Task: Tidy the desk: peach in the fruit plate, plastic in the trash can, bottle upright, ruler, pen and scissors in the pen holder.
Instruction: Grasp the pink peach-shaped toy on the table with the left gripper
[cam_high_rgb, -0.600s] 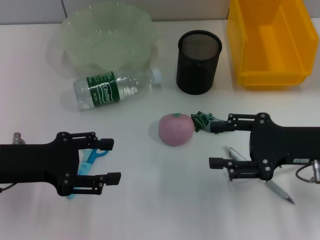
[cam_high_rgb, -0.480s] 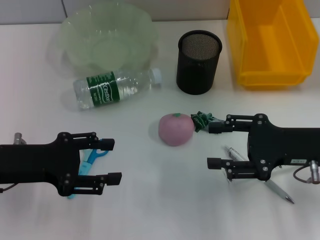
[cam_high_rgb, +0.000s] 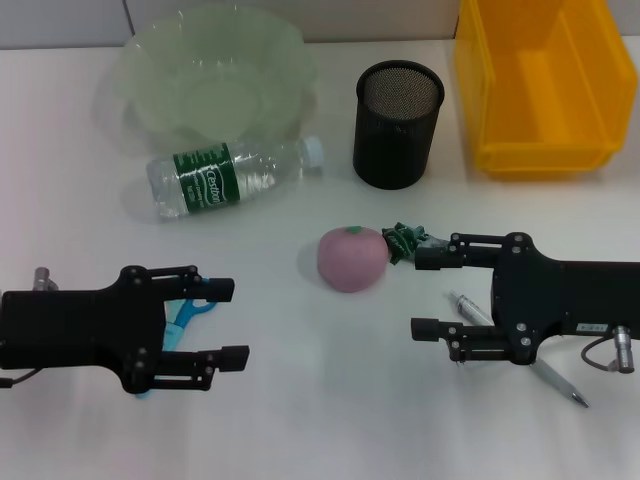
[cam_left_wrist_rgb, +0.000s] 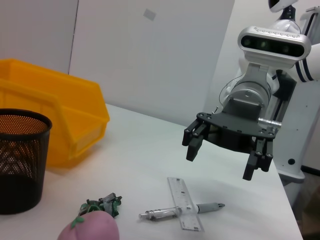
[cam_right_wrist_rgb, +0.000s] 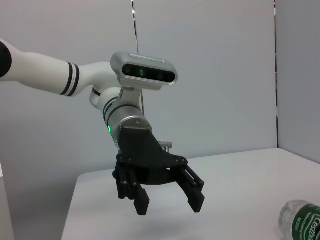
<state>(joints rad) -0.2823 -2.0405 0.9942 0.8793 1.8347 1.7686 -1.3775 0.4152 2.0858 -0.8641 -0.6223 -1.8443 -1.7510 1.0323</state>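
Observation:
A pink peach (cam_high_rgb: 352, 258) lies mid-table, with a crumpled green plastic scrap (cam_high_rgb: 404, 238) touching its right side. A clear bottle (cam_high_rgb: 230, 176) with a green label lies on its side in front of the pale green fruit plate (cam_high_rgb: 280, 45). The black mesh pen holder (cam_high_rgb: 397, 122) stands beside the yellow bin (cam_high_rgb: 540, 80). My left gripper (cam_high_rgb: 225, 320) is open and empty, hovering over the blue-handled scissors (cam_high_rgb: 183, 315). My right gripper (cam_high_rgb: 420, 293) is open and empty above the pen (cam_high_rgb: 560, 385). The left wrist view shows the clear ruler (cam_left_wrist_rgb: 184, 202) lying across the pen (cam_left_wrist_rgb: 160, 214).
In the left wrist view the right gripper (cam_left_wrist_rgb: 227, 155) hangs above the table, with the peach (cam_left_wrist_rgb: 90, 227), plastic (cam_left_wrist_rgb: 102, 205), pen holder (cam_left_wrist_rgb: 17, 160) and bin (cam_left_wrist_rgb: 55, 120) nearby. The right wrist view shows the left gripper (cam_right_wrist_rgb: 167, 205) and the bottle (cam_right_wrist_rgb: 302, 222).
The right gripper has crept slightly left and toward the front. The left gripper has shifted slightly right and toward the front. No object has moved.

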